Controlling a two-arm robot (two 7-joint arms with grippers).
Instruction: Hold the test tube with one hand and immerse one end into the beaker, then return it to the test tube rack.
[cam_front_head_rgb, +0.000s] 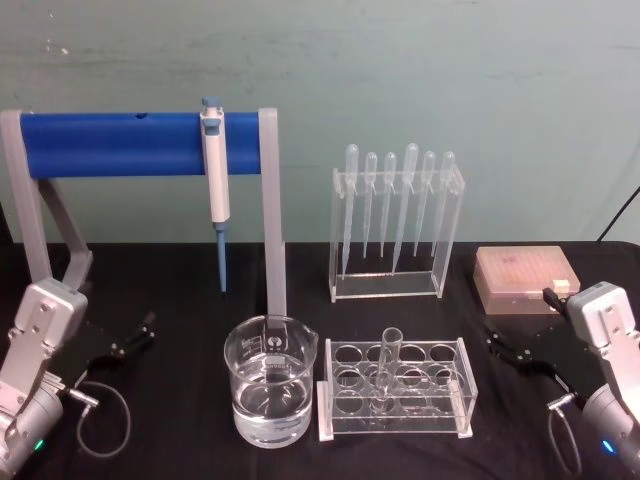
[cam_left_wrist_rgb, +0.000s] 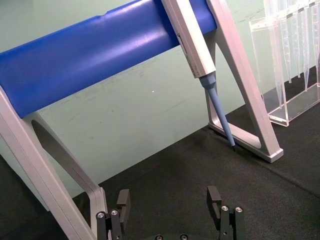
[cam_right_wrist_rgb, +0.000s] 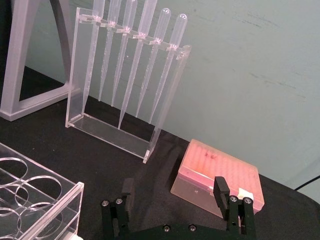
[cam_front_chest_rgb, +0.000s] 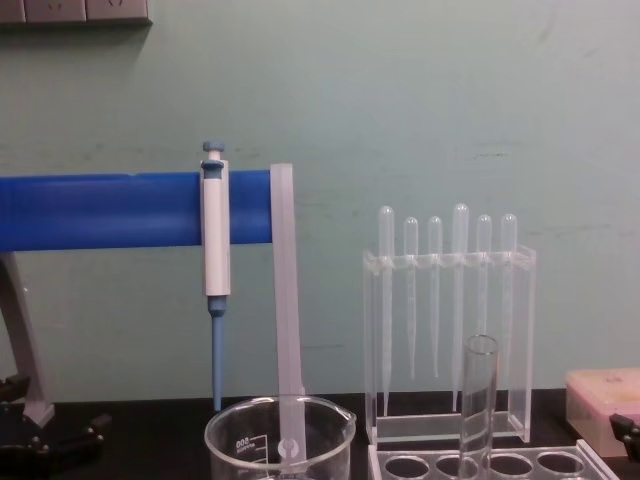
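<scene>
The test tube (cam_front_head_rgb: 388, 362) stands upright in a clear rack (cam_front_head_rgb: 447, 403) at the middle front of the black table; its top also rises in the chest view (cam_front_chest_rgb: 479, 402). Just left of the rack sits the beaker (cam_front_head_rgb: 270, 392), about a third full of clear liquid, with its rim visible from the chest (cam_front_chest_rgb: 280, 430). My left gripper (cam_front_head_rgb: 138, 333) rests open at the far left, well apart from the beaker, with nothing between its fingers (cam_left_wrist_rgb: 169, 202). My right gripper (cam_front_head_rgb: 502, 345) rests open to the right of the rack, its jaws also bare (cam_right_wrist_rgb: 174, 192).
A blue bar on grey legs (cam_front_head_rgb: 140, 145) spans the back left, with a white and blue pipettor (cam_front_head_rgb: 215, 180) hanging from it. A clear stand of several plastic pipettes (cam_front_head_rgb: 397, 225) stands behind the rack. A pink box (cam_front_head_rgb: 525, 280) lies at the back right.
</scene>
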